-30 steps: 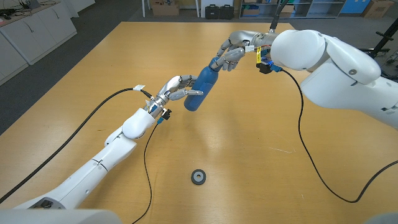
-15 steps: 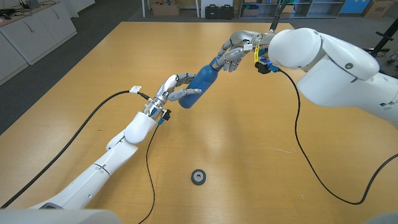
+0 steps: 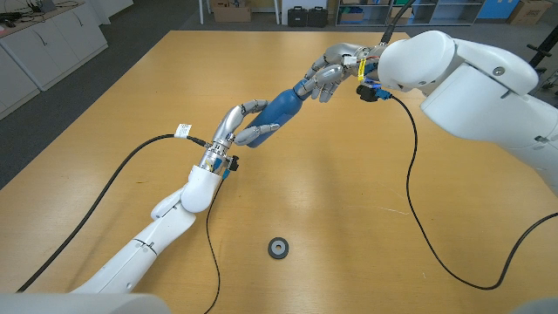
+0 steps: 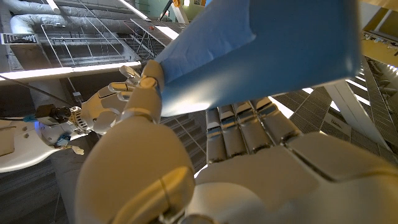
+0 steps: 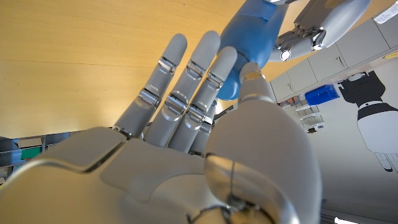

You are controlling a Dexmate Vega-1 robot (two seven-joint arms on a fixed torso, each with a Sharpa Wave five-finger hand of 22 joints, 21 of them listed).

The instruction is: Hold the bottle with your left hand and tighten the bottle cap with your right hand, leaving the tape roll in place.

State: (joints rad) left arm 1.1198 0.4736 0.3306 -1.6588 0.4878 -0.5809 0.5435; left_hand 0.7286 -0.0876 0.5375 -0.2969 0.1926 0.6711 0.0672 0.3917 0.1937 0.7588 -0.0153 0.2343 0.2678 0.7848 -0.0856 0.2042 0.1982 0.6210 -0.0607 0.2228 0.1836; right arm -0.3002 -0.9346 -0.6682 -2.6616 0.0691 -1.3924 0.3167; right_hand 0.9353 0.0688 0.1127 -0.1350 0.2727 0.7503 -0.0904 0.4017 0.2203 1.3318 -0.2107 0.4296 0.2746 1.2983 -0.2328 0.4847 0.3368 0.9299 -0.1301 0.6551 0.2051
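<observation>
A blue bottle (image 3: pixel 277 106) hangs tilted above the wooden table, its cap end pointing away to the right. My left hand (image 3: pixel 242 125) grips its lower body, fingers wrapped around it; in the left wrist view the bottle (image 4: pixel 261 50) lies across my left hand's fingers (image 4: pixel 242 130). My right hand (image 3: pixel 327 74) closes its fingers and thumb on the cap end, which hides the cap itself. In the right wrist view the bottle (image 5: pixel 252 31) sits between the fingertips of my right hand (image 5: pixel 186 124), with my left hand (image 5: pixel 317 25) beyond. A small grey tape roll (image 3: pixel 278 248) lies flat near the front.
Black cables (image 3: pixel 415 201) trail over the table from both arms. Boxes and cases (image 3: pixel 307 15) stand on the floor past the far edge, and cabinets (image 3: pixel 44 39) line the left wall.
The bottle's base has swung up and to the left, so it lies flatter. My left elbow has swung a little to the right. My right hand stays at the cap; the tape roll has not moved.
</observation>
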